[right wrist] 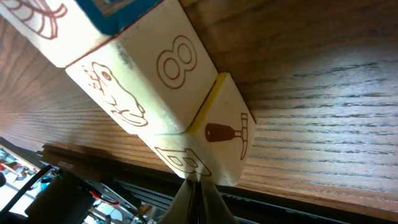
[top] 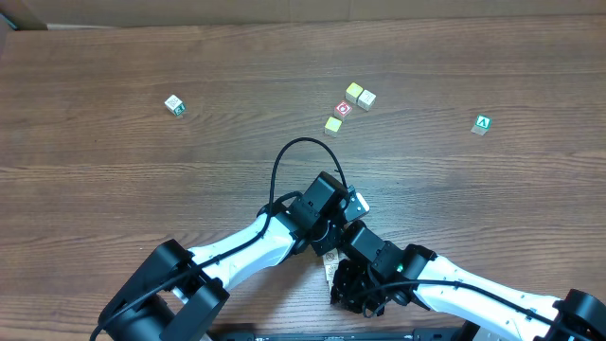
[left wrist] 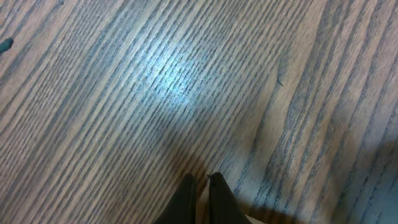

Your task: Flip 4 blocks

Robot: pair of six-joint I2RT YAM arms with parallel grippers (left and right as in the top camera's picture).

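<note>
Blocks [right wrist: 155, 81] close-up: R-wrist cam only

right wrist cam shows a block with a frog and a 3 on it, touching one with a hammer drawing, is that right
Not quite: the number is an 8, not a 3. The right wrist view shows the frog block carrying the 8 on the face next to the frog, touching the hammer block.

Wooden table [top: 95, 180]: green A cube [top: 483, 124] sits alone at right, green-edged cube [top: 174, 105] at left, red-faced cube [top: 343, 110] mid-table with three yellowish cubes [top: 333, 124] close by.
</note>
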